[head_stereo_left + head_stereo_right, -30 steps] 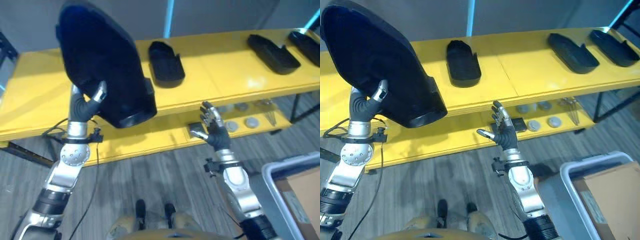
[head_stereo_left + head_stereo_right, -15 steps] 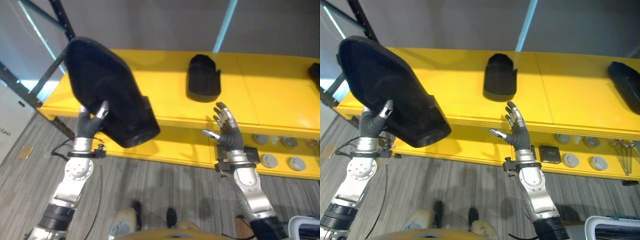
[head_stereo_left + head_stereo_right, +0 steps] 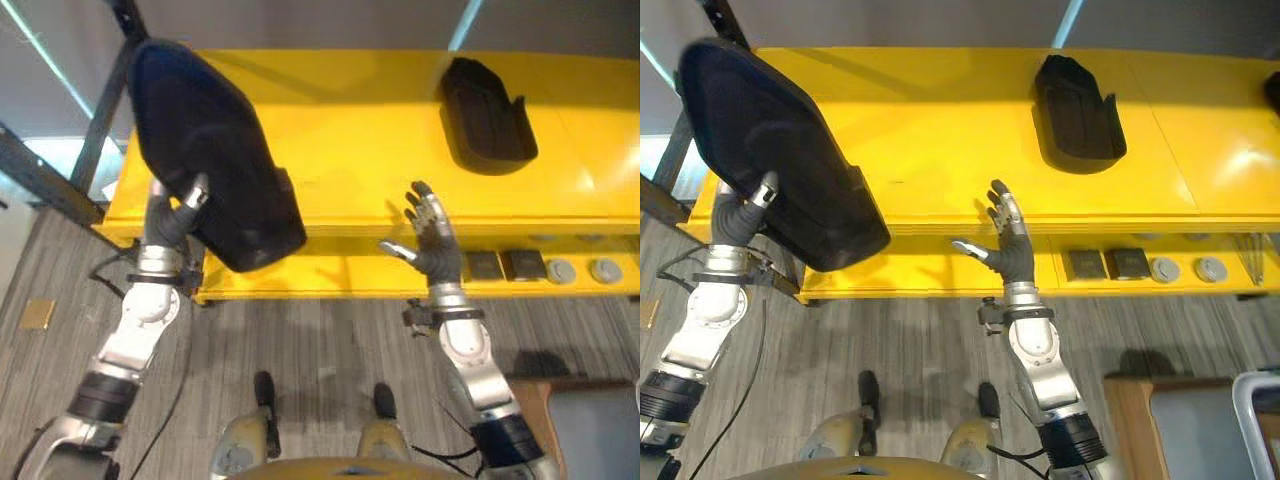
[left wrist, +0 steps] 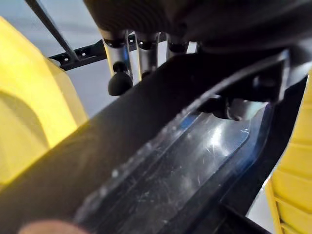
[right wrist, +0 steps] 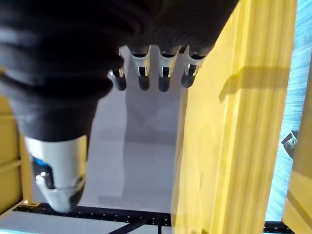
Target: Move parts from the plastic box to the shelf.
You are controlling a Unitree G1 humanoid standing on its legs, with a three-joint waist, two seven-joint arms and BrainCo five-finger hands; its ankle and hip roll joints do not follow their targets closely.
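the left hand (image 3: pixel 172 212) grips the big black part (image 3: pixel 205 150) above the shelf's (image 3: pixel 350 130) left end, right hand (image 3: pixel 430 240) spread empty; best lower it flat, clear of the edge.

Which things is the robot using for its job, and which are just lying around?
For the job:
- big black part, held by the left hand
- yellow shelf
- black part already on top
- right hand, open, empty

Lying about:
- small round and square bits on the lower shelf
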